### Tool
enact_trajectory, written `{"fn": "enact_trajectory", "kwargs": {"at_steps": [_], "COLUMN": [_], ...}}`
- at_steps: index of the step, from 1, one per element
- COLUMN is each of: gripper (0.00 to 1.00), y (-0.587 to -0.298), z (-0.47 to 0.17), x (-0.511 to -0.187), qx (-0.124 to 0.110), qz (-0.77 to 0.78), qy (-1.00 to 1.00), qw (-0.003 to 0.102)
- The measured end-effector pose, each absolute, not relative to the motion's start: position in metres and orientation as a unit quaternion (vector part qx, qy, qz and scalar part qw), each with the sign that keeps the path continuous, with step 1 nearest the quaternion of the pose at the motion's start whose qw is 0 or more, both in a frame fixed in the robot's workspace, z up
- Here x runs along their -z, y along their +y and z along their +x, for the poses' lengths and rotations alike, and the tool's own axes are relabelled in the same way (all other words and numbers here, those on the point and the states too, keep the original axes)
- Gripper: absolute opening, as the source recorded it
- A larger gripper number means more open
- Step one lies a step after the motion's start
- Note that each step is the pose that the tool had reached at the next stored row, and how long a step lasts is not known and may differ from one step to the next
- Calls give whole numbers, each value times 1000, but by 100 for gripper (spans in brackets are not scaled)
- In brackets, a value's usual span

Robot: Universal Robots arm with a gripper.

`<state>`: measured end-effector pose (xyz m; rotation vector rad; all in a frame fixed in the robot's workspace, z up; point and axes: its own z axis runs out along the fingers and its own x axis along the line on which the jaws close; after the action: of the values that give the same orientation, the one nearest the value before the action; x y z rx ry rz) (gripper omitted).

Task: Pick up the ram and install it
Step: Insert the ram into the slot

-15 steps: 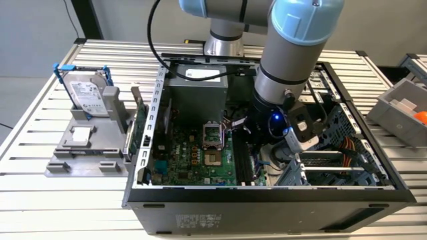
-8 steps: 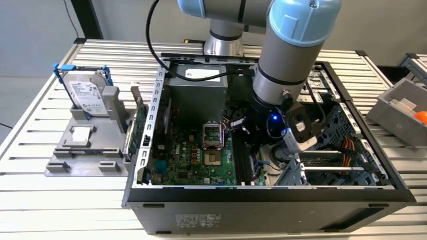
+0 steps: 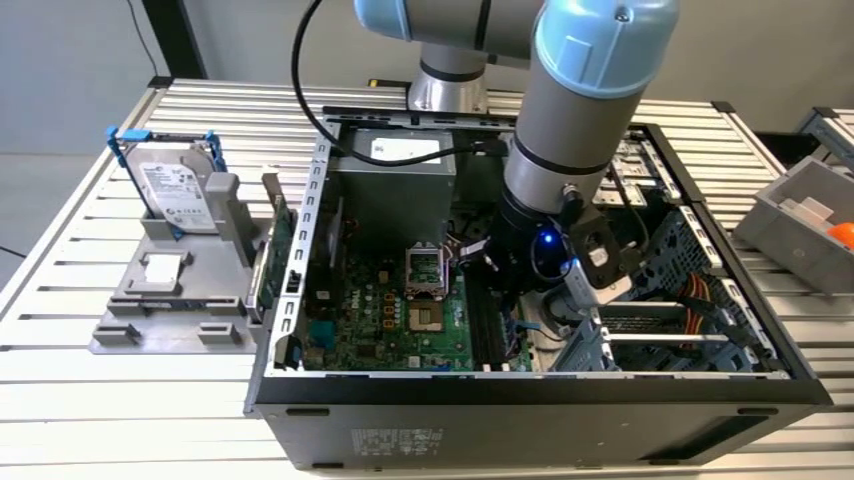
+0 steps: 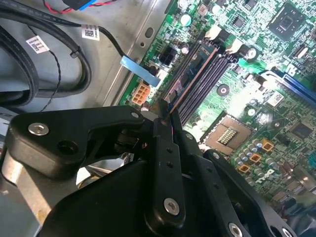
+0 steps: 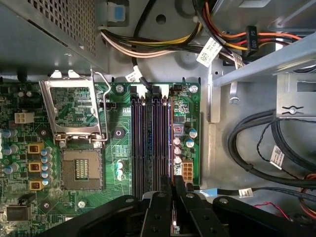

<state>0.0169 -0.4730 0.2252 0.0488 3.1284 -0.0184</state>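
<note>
The ram (image 5: 171,143) is a thin dark stick seen edge-on, standing along the outermost of the black memory slots (image 5: 148,138) on the green motherboard (image 3: 387,320). In the second wrist view the ram (image 4: 192,74) runs away from the black fingers (image 4: 159,129) towards the white slot latches. My gripper (image 5: 173,183) is shut on the near end of the ram. In the exterior view the gripper (image 3: 501,300) reaches down inside the open computer case (image 3: 534,385). Whether the stick is pressed fully into the slot cannot be told.
The open CPU socket (image 5: 81,170) lies beside the slots. Thick black cables (image 5: 266,138) and a drive cage crowd the other side. The power supply (image 3: 394,170) sits at the back of the case. A hard drive (image 3: 176,190), a grey holder (image 3: 160,300) and a green card (image 3: 278,250) stand at the exterior view's left.
</note>
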Motion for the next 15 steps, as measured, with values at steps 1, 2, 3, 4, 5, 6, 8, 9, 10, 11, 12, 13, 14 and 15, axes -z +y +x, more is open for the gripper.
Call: {"fn": "enact_trajectory", "kwargs": {"at_steps": [1,2,3,4,5,6,8,9,10,11,12,13,14,15], "gripper": [0,0,0,0,0,0,0,0,0,0,0,0,0,0], "y": [-473,-473,-473,-473,-473,-473,-473,-473,-473,-473,-473,-473,-473,-473], "z": [17,17,17,16,16,16,15,15,15,15,15,15,15,15], "x": [-225,-225,-225,-225,-225,-225,-224,-224,-224,-224,-224,-224,-223,-223], "qx": [6,6,6,6,6,6,6,6,6,6,6,6,6,6], "qz": [16,16,16,15,15,15,15,15,15,15,15,15,15,15], "qy": [1000,1000,1000,1000,1000,1000,1000,1000,1000,1000,1000,1000,1000,1000], "qw": [6,6,6,6,6,6,6,6,6,6,6,6,6,6]}}
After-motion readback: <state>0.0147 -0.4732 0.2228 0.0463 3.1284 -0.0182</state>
